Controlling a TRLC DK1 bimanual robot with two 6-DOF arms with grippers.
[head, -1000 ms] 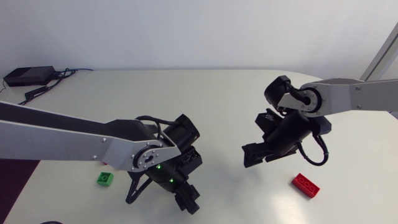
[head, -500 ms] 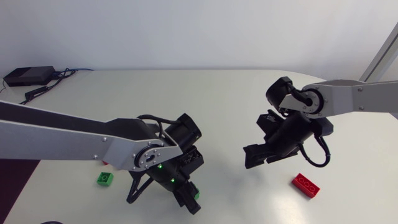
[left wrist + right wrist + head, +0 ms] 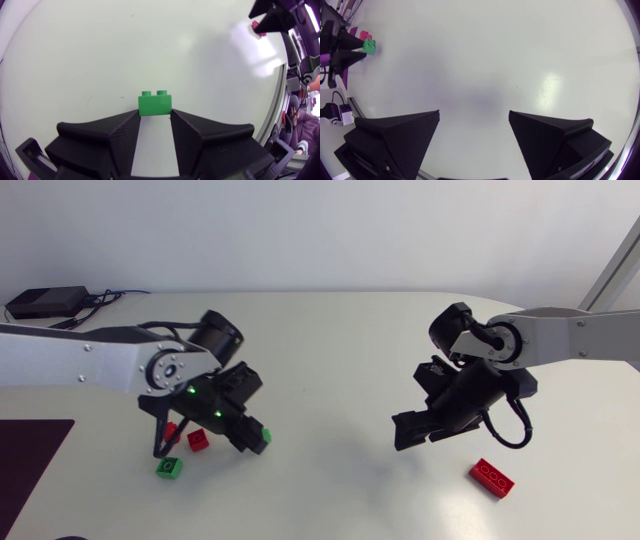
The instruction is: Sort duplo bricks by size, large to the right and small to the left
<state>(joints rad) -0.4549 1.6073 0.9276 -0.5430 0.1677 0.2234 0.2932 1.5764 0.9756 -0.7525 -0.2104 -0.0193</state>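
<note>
In the head view, a long red duplo brick (image 3: pixel 493 477) lies nearest the lower edge, at the lower right, flat on the white table (image 3: pixel 340 350) and well apart from both arms. At the lower left sits a small green brick (image 3: pixel 168 468), free of any finger. Just above it a small red brick (image 3: pixel 198 440) rests on the table, with a second red piece (image 3: pixel 170 430) beside it, partly hidden under the left arm.

The left gripper (image 3: pixel 256 440) is left of centre, beside the small red brick, and it is clamped on a held green brick (image 3: pixel 263 436). In the left wrist view this held green brick (image 3: pixel 155 104) is upright, studs up, pinched from both sides at the tips of the left gripper (image 3: pixel 155 116), whose jaws stand narrow, only the brick's width apart. The brick is clear of the table.

The right gripper (image 3: pixel 412 430) hangs right of centre, up and to the left of the long red brick. Its jaws are wide apart and hold nothing. In the right wrist view only bare table shows between the fingers of the right gripper (image 3: pixel 474 120). Far ahead of them are the held green brick (image 3: pixel 369 46) and a red brick (image 3: pixel 365 35).

Farthest off, in the upper left of the head view, a black box (image 3: pixel 45 302) with cables sits at the table's edge.
</note>
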